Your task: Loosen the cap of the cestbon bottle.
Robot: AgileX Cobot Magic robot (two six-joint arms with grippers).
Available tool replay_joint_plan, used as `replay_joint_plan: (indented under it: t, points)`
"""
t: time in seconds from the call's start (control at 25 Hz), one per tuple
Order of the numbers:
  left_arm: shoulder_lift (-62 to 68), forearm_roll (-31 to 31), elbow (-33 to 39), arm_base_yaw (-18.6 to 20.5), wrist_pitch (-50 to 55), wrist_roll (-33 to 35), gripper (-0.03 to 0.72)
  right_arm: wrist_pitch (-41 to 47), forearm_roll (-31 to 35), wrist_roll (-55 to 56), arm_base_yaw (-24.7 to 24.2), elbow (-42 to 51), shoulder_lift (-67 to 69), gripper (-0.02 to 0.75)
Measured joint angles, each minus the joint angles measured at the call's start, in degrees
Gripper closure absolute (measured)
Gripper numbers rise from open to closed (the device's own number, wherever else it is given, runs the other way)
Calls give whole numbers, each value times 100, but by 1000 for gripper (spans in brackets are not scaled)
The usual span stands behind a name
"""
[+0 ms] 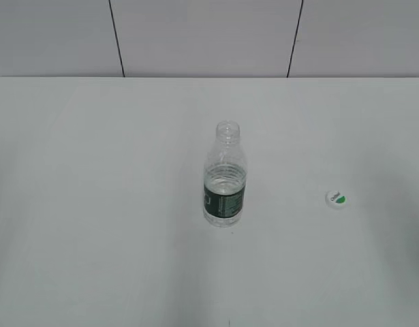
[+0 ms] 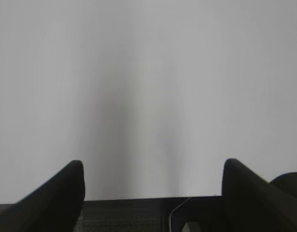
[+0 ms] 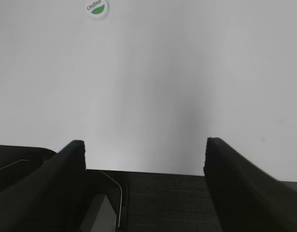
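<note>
Looking past my right gripper (image 3: 144,145), jaws apart and empty: cap (image 3: 97,7) lies ahead toward the table's (image 1: 93,204) far edge, off the upright bottle (image 1: 225,176); left gripper (image 2: 153,166) gapes too

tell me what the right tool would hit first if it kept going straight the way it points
Probably nothing but bare table: the right tool is open and its line looks free. The cap lies left of that line, though depth is unclear.

Even, diffuse light, bright throughout; the white surface (image 1: 93,204) shows only faint grey shadow bands, soft-edged; no glare; the exterior view is sharp; in both wrist views the dark jaws at the bottom edge are blurred, out of focus.
</note>
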Motion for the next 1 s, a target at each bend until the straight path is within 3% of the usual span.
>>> replay_joint_plan:
  t: [0.36, 1.0]
  points:
    - [-1256, 0, 109, 0, 493, -17, 165, -95, 16, 0, 0, 1197, -1334, 150]
    - [-3578, -213, 252, 0, 154, -22, 165, -34, -59, -24, 0, 1278, -4421, 150]
